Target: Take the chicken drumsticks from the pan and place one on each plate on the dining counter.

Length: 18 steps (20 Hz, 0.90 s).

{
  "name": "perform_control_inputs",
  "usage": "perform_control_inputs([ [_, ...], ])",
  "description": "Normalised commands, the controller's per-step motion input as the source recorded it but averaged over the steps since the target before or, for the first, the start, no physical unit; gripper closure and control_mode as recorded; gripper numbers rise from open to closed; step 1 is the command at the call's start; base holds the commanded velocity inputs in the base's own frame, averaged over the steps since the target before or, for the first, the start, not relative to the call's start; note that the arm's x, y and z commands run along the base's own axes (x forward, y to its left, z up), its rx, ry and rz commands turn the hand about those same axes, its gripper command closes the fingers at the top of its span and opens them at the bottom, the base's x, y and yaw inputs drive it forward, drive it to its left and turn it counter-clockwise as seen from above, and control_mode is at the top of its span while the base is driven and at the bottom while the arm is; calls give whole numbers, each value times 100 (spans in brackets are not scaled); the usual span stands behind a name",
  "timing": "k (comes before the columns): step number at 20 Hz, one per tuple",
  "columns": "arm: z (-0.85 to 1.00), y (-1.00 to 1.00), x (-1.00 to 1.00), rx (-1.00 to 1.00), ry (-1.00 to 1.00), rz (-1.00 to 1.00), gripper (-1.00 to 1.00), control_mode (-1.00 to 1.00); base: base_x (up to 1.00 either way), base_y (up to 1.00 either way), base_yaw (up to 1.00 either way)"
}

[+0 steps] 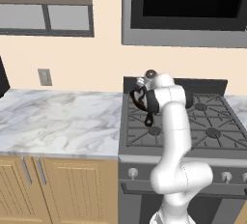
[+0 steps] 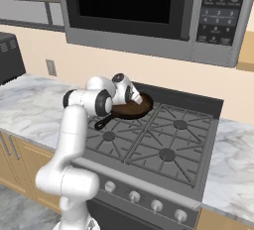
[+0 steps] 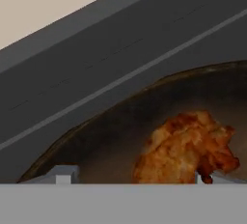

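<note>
The black pan (image 2: 134,109) sits on the stove's back left burner, its handle (image 1: 150,119) pointing toward the front. My gripper (image 2: 133,95) reaches down into it from above. In the hand view one orange-brown chicken drumstick (image 3: 185,143) lies on the pan's brownish floor (image 3: 111,136). My gripper (image 3: 136,177) is open around it. The right fingertip (image 3: 205,177) is at the meat's edge and the left fingertip (image 3: 65,175) stands well apart from it. The plates and the dining counter are out of view.
The grey stove (image 1: 212,133) has black grates and a raised back panel (image 3: 96,68) just behind the pan. A microwave (image 2: 134,11) hangs above. Marble counters (image 1: 53,117) flank the stove on both sides, over oak cabinets (image 1: 72,184).
</note>
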Motion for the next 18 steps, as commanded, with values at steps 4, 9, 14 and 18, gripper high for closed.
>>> perform_control_inputs([
  [4,-81,11,46,0,8,0,100,-100,0,0,0],
  [9,-52,5,-36,0,0,-6,100,-100,0,0,0],
  [14,-11,28,-85,0,-10,-21,100,-100,0,0,0],
  [18,58,45,-95,0,-35,-21,100,-100,0,0,0],
])
